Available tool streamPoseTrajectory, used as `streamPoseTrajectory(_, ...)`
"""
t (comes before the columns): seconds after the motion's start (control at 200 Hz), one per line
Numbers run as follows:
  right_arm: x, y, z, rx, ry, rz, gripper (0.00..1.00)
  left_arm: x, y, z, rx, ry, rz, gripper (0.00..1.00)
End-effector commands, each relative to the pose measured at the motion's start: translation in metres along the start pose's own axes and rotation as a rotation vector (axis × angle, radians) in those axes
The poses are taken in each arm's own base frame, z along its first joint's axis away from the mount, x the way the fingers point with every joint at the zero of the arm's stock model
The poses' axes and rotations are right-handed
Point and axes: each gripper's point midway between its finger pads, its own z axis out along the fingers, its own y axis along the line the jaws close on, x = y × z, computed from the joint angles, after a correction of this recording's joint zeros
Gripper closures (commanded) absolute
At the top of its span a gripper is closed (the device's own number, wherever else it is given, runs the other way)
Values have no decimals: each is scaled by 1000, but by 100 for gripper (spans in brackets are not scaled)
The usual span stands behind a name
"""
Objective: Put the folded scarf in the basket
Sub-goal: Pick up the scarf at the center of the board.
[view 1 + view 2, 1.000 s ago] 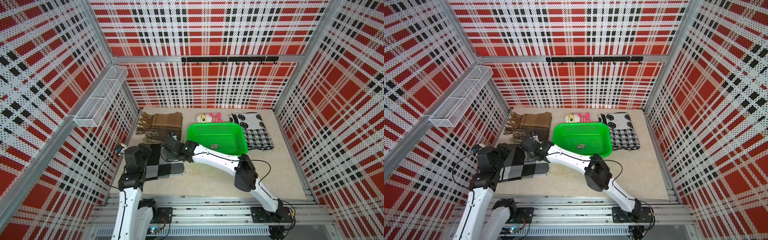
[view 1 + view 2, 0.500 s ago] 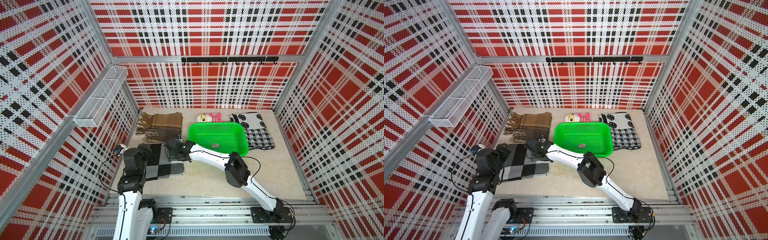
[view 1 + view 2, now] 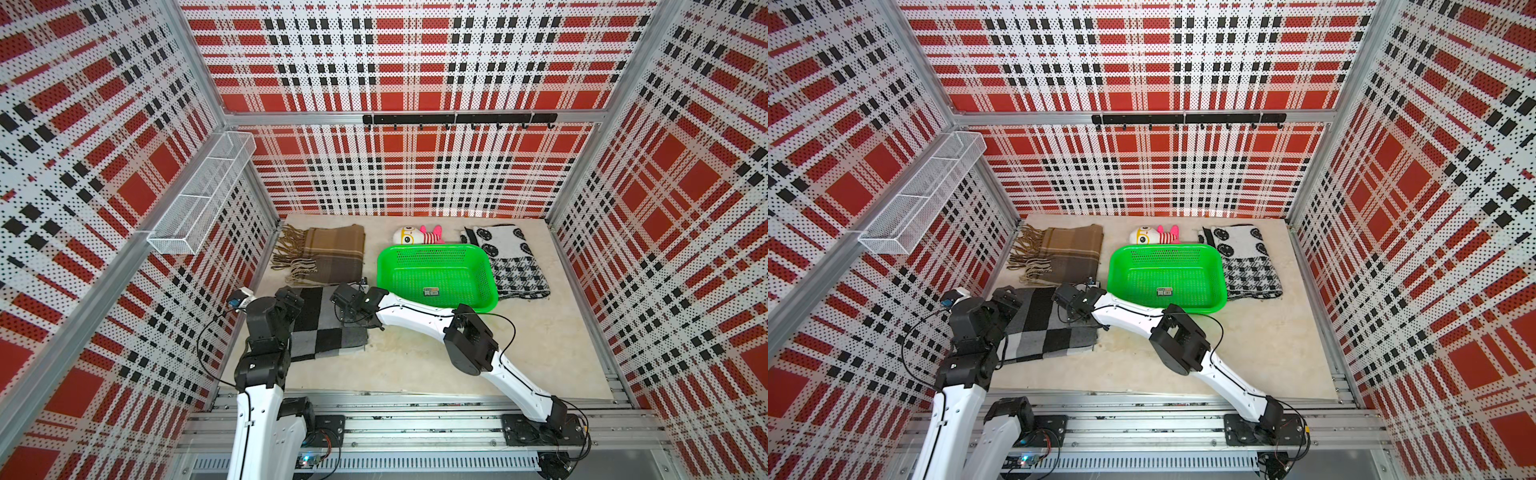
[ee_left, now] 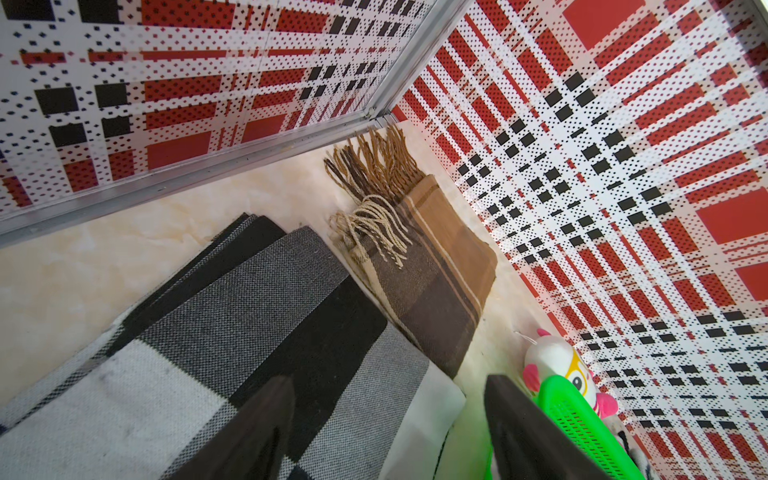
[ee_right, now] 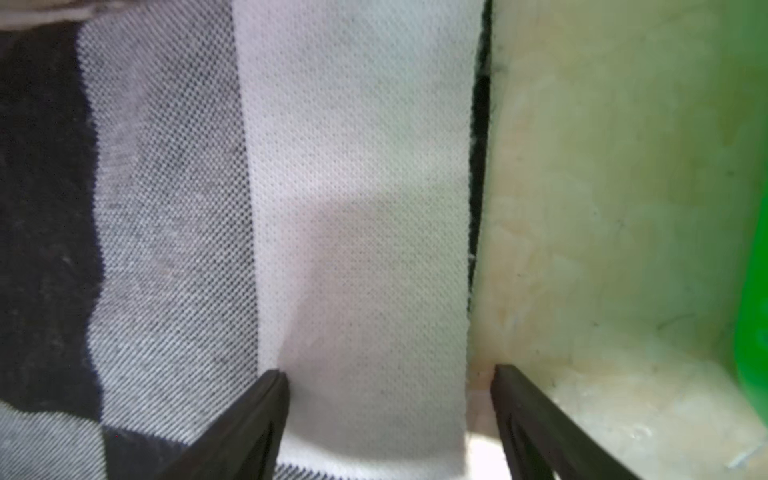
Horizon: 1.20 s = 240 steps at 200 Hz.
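One folded scarf, black, grey, white checks

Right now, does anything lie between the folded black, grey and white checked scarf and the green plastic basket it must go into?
Nothing visible does. The scarf lies beside the basket, with only a bare strip of beige table between them. Inside the basket is just a small label sticker.
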Motion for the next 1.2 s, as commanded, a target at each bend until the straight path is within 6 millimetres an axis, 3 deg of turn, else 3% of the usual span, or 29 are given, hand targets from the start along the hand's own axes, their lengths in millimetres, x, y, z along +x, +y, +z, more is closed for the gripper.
streamPoseTrajectory(0.0,12,7,21,-38,66,-11,21,-4,-1,0,-6,-9,20,21)
streamPoseTrajectory(0.24,16,13,27,-66,85,-13,44,-4,-1,2,-6,-13,18,21)
streamPoseTrajectory(0.426,13,9,20,-44,67,-16,100,0,2,6,-9,-7,15,21)
streamPoseTrajectory(0.586,4,11,-11,-45,-10,-12,100,9,7,13,-17,7,16,21)
streamPoseTrajectory(0.751,-28,11,-49,-15,-127,-59,100,24,17,25,-50,40,7,18)
streamPoseTrajectory(0.997,-49,11,-36,-39,-96,-140,100,34,38,52,-145,36,-30,15)
streamPoseTrajectory(1.197,-70,6,-24,-94,-72,-141,100,40,82,80,-296,36,-119,12)
